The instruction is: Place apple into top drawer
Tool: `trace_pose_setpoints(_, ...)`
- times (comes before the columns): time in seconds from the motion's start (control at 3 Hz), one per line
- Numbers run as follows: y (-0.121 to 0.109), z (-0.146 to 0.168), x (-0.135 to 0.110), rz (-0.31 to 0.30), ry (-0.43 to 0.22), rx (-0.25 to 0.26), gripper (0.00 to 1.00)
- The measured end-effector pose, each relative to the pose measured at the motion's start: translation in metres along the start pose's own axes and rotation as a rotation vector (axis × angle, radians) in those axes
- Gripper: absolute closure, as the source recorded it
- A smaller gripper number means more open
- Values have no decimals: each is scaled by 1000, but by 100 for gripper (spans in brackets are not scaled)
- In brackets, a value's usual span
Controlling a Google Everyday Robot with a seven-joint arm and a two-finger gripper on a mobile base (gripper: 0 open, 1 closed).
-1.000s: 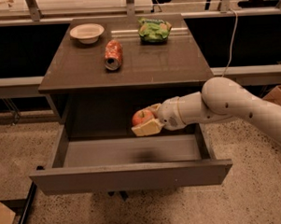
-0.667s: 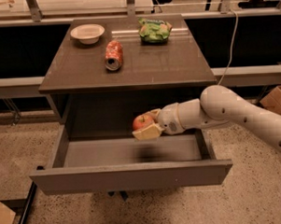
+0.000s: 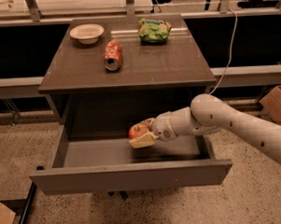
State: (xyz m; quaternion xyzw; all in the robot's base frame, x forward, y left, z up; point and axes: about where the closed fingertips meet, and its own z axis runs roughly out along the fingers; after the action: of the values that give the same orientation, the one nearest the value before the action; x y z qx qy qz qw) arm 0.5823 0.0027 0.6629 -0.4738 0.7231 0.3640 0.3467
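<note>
The top drawer [image 3: 129,176] is pulled out wide below the cabinet top, its smooth grey inside showing. My gripper [image 3: 140,131] reaches in from the right and is starting to open around the apple [image 3: 137,131], a small red-orange fruit. It holds the apple just above the drawer floor, near the middle of the drawer toward the back. One cream finger [image 3: 142,141] shows under the apple. A shadow lies on the drawer floor below it.
On the cabinet top [image 3: 176,68] stand a white bowl [image 3: 86,32] at back left, a crushed red-and-white soda can [image 3: 113,55] on its side, and a green snack bag [image 3: 154,30] at back right. A cardboard box [image 3: 276,102] sits on the floor to the right.
My gripper has moved a little lower into the drawer with the apple still held. The arm's elbow has swung slightly left and down.
</note>
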Motion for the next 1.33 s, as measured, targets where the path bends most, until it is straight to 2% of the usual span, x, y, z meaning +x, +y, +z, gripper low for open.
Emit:
trace_pose_setpoints(0.67,4,16,9,9,4,-16,34)
trace_pose_setpoints(1.0,6,19,9,8,5,-21,5)
trace_pose_setpoints(1.33,6,20,9,8,5,-23,0)
